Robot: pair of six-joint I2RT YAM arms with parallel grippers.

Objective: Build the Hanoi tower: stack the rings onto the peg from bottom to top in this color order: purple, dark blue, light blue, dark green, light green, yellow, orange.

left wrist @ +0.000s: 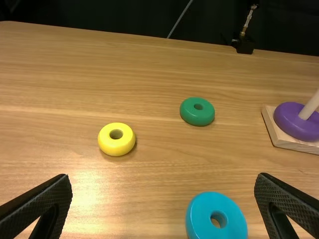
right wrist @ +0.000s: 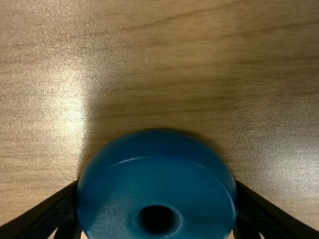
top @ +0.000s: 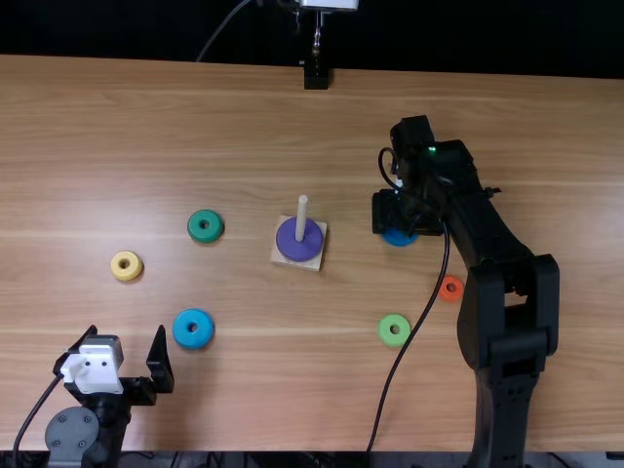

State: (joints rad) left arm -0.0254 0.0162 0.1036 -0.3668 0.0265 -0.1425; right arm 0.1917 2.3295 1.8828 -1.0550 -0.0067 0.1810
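The purple ring lies around the peg on its square wooden base. Right of it in the top view, my right gripper is low over the dark blue ring. In the right wrist view that gripper is shut on the dark blue ring, a finger against each side. My left gripper stands open near the light blue ring; in its wrist view, this gripper has nothing held.
Left of the base lie the dark green ring and the yellow ring. The light green ring and orange ring lie near the right arm, whose cable hangs between them. A black stand is at the far edge.
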